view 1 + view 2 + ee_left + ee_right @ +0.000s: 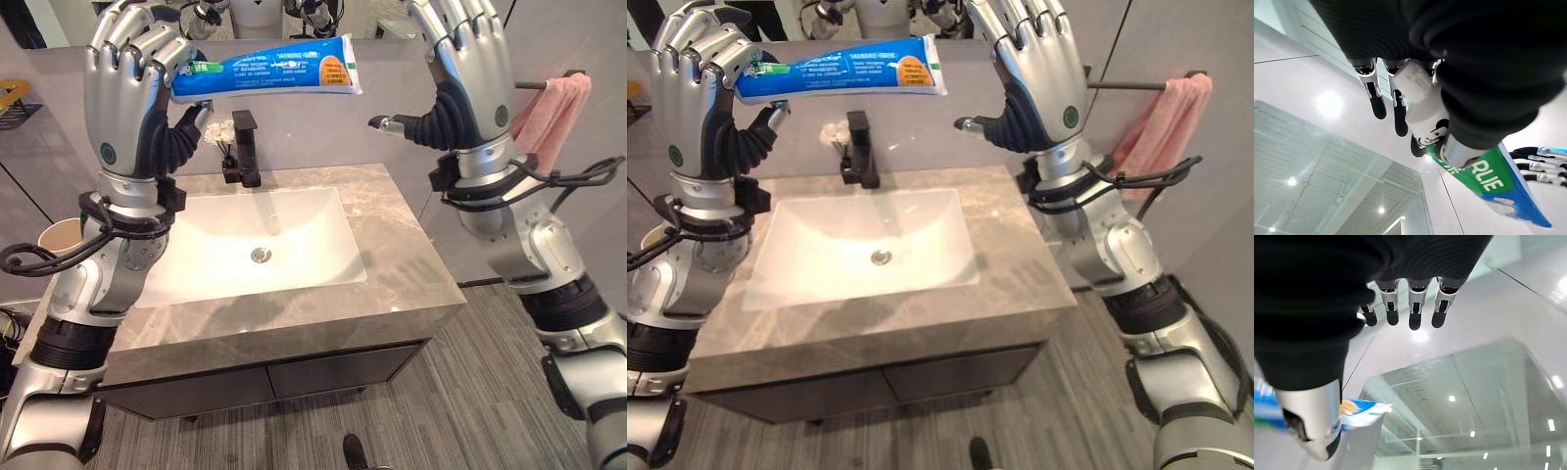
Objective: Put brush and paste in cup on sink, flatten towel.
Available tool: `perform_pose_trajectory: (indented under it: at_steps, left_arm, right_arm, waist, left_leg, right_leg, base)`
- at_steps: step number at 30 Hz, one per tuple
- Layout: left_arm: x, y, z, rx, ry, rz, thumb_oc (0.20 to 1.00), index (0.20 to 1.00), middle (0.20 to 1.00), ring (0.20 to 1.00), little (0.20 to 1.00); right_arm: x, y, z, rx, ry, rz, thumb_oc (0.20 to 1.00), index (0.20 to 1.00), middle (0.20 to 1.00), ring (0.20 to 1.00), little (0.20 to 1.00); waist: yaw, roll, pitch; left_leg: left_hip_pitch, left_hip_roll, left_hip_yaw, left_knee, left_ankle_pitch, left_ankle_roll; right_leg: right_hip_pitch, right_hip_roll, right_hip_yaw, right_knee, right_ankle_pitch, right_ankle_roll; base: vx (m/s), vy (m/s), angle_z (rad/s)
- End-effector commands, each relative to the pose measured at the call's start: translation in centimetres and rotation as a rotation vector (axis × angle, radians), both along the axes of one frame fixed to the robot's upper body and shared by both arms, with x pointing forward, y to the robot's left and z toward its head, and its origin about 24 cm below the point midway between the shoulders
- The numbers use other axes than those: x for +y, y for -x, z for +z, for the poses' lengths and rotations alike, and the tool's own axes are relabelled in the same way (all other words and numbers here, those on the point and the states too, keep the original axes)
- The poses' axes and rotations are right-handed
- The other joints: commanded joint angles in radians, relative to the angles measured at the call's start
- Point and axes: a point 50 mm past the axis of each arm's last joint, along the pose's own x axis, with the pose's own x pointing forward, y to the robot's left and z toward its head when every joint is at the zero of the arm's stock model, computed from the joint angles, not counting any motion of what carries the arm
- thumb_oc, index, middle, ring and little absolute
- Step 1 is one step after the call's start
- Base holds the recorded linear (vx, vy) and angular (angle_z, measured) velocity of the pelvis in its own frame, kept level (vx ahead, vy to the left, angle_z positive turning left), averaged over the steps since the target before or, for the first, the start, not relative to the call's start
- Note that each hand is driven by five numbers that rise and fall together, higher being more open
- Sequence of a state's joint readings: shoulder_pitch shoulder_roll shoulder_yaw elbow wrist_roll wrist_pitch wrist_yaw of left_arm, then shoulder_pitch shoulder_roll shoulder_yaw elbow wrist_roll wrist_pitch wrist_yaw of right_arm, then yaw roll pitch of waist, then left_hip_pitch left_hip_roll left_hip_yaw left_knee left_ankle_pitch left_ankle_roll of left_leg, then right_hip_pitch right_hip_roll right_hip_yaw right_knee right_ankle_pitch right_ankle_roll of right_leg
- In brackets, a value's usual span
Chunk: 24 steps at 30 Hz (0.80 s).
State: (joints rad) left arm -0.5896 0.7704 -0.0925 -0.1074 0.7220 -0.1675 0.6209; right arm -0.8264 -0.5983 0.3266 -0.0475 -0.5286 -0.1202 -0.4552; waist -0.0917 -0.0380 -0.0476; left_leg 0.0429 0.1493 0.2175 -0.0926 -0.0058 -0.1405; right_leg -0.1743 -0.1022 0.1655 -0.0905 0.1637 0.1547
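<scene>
A blue, green and white toothpaste tube (269,67) lies level in the air, high above the white basin (304,245). My left hand (132,78) is shut on the tube's cap end, with the fingers curled over it (1488,181). To the right, my right hand (470,69) is raised and open, its thumb pointing toward the tube's crimped end and apart from it. A beige cup (61,237) stands at the counter's left end. A pink towel (554,113) hangs bunched over a bar on the right wall.
A black faucet (243,147) stands behind the basin, with small white flowers (217,132) beside it. The grey stone counter (402,235) has bare room to the right of the basin. A mirror runs along the back wall.
</scene>
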Motion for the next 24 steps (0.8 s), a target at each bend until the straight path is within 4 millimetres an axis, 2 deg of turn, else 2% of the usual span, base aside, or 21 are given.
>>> perform_pose_trajectory:
  at_steps: [1,4,5,6,8,9,10,11,13,16,19,24]
  left_arm:
    - [-0.8,0.6,3.9,-0.133,0.051,-0.051,0.2,0.2,0.2,0.2,0.2]
    - [-1.0,0.2,3.5,-0.109,0.077,-0.077,0.2,0.2,0.2,0.2,0.2]
    - [-1.0,0.2,3.5,-0.107,0.075,-0.078,0.2,0.2,0.2,0.2,0.2]
    - [-1.5,0.1,3.4,-0.1,0.073,-0.104,0.2,0.2,0.2,0.2,0.2]
    - [-1.8,0.1,3.3,-0.096,0.062,-0.124,0.2,0.2,0.2,0.2,0.2]
    - [-1.8,0.0,3.2,-0.094,0.06,-0.123,0.2,0.2,0.2,0.2,0.2]
    - [-2.1,0.0,3.5,-0.103,0.045,-0.132,0.2,0.2,0.2,0.2,0.2]
    - [-2.3,-0.1,3.4,-0.095,0.025,-0.134,0.2,0.2,0.2,0.2,0.2]
    - [-2.3,0.0,3.5,-0.103,0.017,-0.138,0.2,0.2,0.2,0.2,0.2]
    - [-2.7,-0.1,3.6,-0.11,0.008,-0.153,0.2,0.2,0.2,0.2,0.2]
    - [-3.0,-0.1,3.5,-0.114,0.011,-0.183,0.2,0.2,0.2,0.2,0.2]
    - [-3.5,0.1,3.4,-0.116,0.02,-0.233,0.2,0.2,0.2,0.2,0.2]
  right_arm:
    - [-0.6,-0.6,0.0,0.199,-0.366,0.315,1.0,1.0,1.0,1.0,1.0]
    - [-0.6,-1.2,-2.6,0.423,-0.737,0.709,1.0,1.0,1.0,1.0,1.0]
    - [-0.8,-1.3,-2.6,0.428,-0.74,0.715,1.0,1.0,1.0,1.0,1.0]
    - [-0.1,-1.4,-4.0,0.522,-0.919,0.96,1.0,1.0,1.0,1.0,1.0]
    - [0.8,-1.6,-5.0,0.582,-1.064,1.175,1.0,1.0,1.0,1.0,1.0]
    - [0.7,-1.7,-5.1,0.584,-1.067,1.187,1.0,1.0,1.0,1.0,1.0]
    - [2.2,-1.9,-6.0,0.67,-1.107,1.313,1.0,1.0,1.0,1.0,1.0]
    - [2.9,-1.9,-6.2,0.72,-1.065,1.326,1.0,1.0,1.0,1.0,1.0]
    - [3.1,-1.8,-5.7,0.715,-1.034,1.337,1.0,1.0,1.0,1.0,1.0]
    - [4.6,-1.6,-4.4,0.709,-0.999,1.453,1.0,1.0,1.0,1.0,1.0]
    - [5.8,-1.0,-2.0,0.634,-0.944,1.514,1.0,1.0,1.0,1.0,1.0]
    - [6.6,-0.2,0.1,0.545,-0.922,1.581,1.0,1.0,1.0,1.0,1.0]
  waist:
    - [0.015,-0.029,-0.007]
    - [0.022,-0.037,0.002]
    - [0.022,-0.036,-0.002]
    - [0.031,-0.037,0.003]
    - [0.04,-0.038,0.003]
    - [0.039,-0.041,0.001]
    - [0.048,-0.043,0.001]
    - [0.05,-0.044,0.0]
    - [0.051,-0.043,0.0]
    - [0.062,-0.043,-0.001]
    - [0.075,-0.039,-0.002]
    - [0.084,-0.036,-0.005]
  left_leg:
    - [0.012,0.039,-0.048,0.005,0.007,-0.016]
    - [0.007,0.037,-0.051,0.005,0.009,-0.015]
    - [0.011,0.037,-0.051,0.005,0.0,-0.014]
    - [0.011,0.036,-0.053,0.005,-0.001,-0.014]
    - [0.01,0.034,-0.054,0.005,-0.002,-0.015]
    - [0.01,0.034,-0.054,0.005,-0.002,-0.015]
    - [0.008,0.032,-0.055,0.005,-0.001,-0.016]
    - [0.008,0.029,-0.055,0.005,-0.001,-0.017]
    - [0.007,0.029,-0.054,0.005,-0.001,-0.017]
    - [0.0,0.027,-0.056,0.005,0.0,-0.018]
    - [-0.007,0.022,-0.063,0.005,0.003,-0.017]
    - [-0.015,0.02,-0.075,0.005,0.005,-0.016]
  right_leg:
    - [0.007,-0.084,-0.011,0.003,0.017,0.082]
    - [0.004,-0.087,-0.015,0.003,0.018,0.084]
    - [0.007,-0.087,-0.017,0.003,0.008,0.085]
    - [0.01,-0.089,-0.021,0.003,0.006,0.086]
    - [0.011,-0.093,-0.024,0.003,0.005,0.085]
    - [0.011,-0.093,-0.024,0.003,0.004,0.085]
    - [0.011,-0.097,-0.025,0.003,0.005,0.085]
    - [0.011,-0.098,-0.026,0.003,0.007,0.085]
    - [0.01,-0.1,-0.027,0.003,0.008,0.086]
    - [0.008,-0.106,-0.03,0.003,0.009,0.087]
    - [0.006,-0.112,-0.036,0.003,0.011,0.088]
    - [0.008,-0.117,-0.046,0.003,0.01,0.086]
  base:
    - [-0.02,-0.001,0.09]
    - [-0.01,0.002,0.1]
    - [0.0,0.0,0.0]
    - [0.04,0.023,0.02]
    - [0.0,0.005,0.02]
    - [0.0,0.011,0.04]
    - [0.01,0.017,0.06]
    - [0.01,0.017,0.05]
    - [0.01,0.013,0.04]
    - [0.0,0.0,0.0]
    - [0.0,0.0,0.0]
    - [0.01,0.005,0.09]
